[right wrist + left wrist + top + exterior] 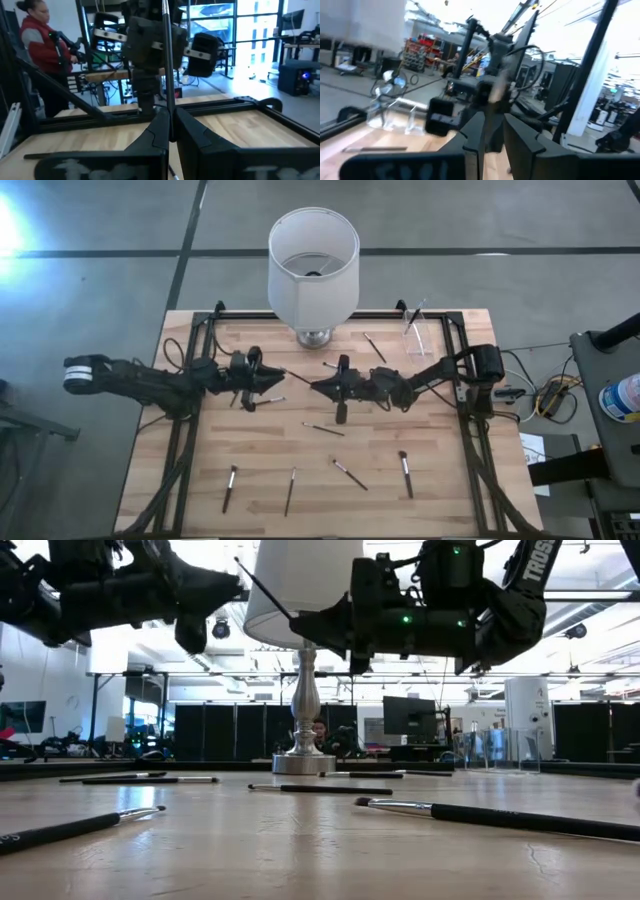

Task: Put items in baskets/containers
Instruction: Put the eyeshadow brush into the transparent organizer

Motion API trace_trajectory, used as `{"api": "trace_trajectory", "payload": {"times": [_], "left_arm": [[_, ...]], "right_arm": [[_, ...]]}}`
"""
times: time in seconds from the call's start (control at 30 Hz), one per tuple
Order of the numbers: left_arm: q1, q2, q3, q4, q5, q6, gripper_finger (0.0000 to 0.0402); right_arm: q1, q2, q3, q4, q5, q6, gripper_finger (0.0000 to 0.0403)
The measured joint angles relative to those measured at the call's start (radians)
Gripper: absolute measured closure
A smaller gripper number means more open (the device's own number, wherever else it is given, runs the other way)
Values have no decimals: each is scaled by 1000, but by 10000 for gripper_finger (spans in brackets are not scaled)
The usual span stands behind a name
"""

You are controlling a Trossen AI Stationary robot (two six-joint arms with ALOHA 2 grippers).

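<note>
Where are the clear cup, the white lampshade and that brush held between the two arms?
clear cup [419, 332]: high view, on its side wall.
white lampshade [312, 275]: high view, on its outer side.
held brush [164, 45]: right wrist view, mid-handle.

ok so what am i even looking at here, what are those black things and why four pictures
The black things are two robot arms at a wooden table. Four cameras record the same moment: one above looking down, one at table height, and one on each arm's wrist.

The arms meet mid-table, raised above it. The right gripper is shut on a thin makeup brush, which stands up between its fingers. The left gripper faces it, jaws partly apart, holding nothing that I can see.

More brushes lie loose on the wood, for example one near the front edge. A small clear cup at the far right corner already holds a brush. The tall white thing is a lampshade on a metal base.
</note>
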Motion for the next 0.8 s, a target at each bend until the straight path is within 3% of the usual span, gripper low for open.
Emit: {"api": "trace_trajectory", "payload": {"times": [0.3, 0.63, 0.8], "left_arm": [[-9, 37, 41, 18, 4, 31, 339], [-14, 168, 114, 117, 56, 121, 339], [-20, 222, 115, 167, 58, 146, 366]], "right_arm": [[1, 0, 15, -7, 3, -5, 392], [12, 3, 32, -25, -4, -20, 392], [14, 3, 32, -21, 1, -32, 392]]}}
